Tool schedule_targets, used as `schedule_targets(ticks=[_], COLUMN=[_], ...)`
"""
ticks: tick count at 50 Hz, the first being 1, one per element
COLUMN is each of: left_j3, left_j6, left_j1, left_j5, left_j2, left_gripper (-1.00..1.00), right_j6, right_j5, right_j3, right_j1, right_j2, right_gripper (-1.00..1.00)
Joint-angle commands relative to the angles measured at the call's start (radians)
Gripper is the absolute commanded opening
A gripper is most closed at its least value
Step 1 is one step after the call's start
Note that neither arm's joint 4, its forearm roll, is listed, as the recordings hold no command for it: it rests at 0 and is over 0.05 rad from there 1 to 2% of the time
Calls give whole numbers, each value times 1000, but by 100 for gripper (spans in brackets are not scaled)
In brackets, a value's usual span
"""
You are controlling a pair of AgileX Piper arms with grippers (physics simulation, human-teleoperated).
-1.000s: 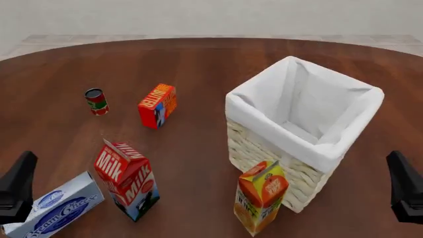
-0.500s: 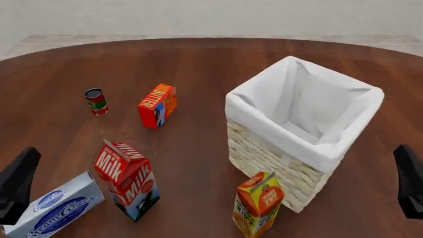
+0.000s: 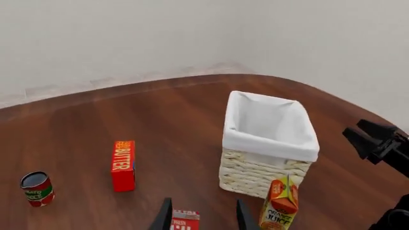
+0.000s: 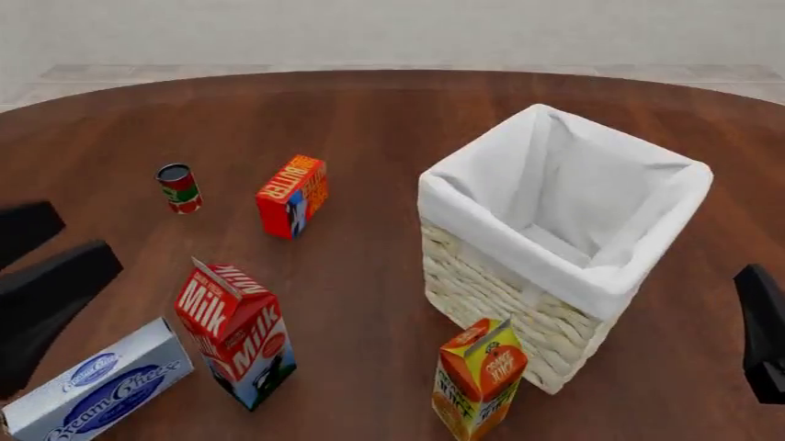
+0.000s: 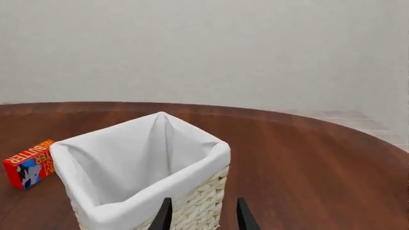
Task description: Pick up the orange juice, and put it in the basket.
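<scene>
A round dark wooden surface (image 4: 368, 119) sits in front of a pale plain wall. On it, counted from left to right in the front view: one blue and white cream cheese box (image 4: 98, 390) lying flat at the near left, one small red can (image 4: 179, 187) standing farther back, one red milk carton (image 4: 235, 333), one orange-red butter box (image 4: 292, 195) standing on a narrow side, one orange juice carton (image 4: 480, 377), and one wicker basket (image 4: 558, 241) with a white cloth liner. That makes six things and two arms.

Compared with half a second ago, the left gripper (image 4: 43, 276) has risen and swung inward, showing as two dark shapes at the left edge where before only one low tip showed. The right gripper (image 4: 763, 333) has barely shifted at the right edge. The orange juice carton, which a second ago stood a little higher and closer against the basket, has not moved in the last half second.

The orange juice carton stands upright near the front edge, just beside the basket's near corner, its long axis vertical and its gabled top pointing up; its lettered face turns toward the front right.

Both wrist views show each gripper's jaws spread with nothing between them.
</scene>
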Motion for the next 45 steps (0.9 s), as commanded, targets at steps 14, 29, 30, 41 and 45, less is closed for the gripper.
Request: schedule_targets(ticks=[14, 29, 30, 41, 45], left_j3=[33, 1, -6, -20, -21], left_j6=[22, 18, 18, 8, 15], left_j1=[-262, -298, -302, -350, -369], left_j5=[-239, -387, -392, -499, -529], left_j2=[360, 564, 577, 727, 769], left_gripper=[100, 100, 100, 100, 100], right_j6=[-14, -41, -40, -35, -36], right_j5=[2, -10, -11, -8, -6], right_j3=[3, 20, 22, 18, 15], right_j1=[2, 12, 11, 6, 6], right_j2=[0, 1, 0, 0, 0], right_gripper=[100, 100, 100, 100, 100])
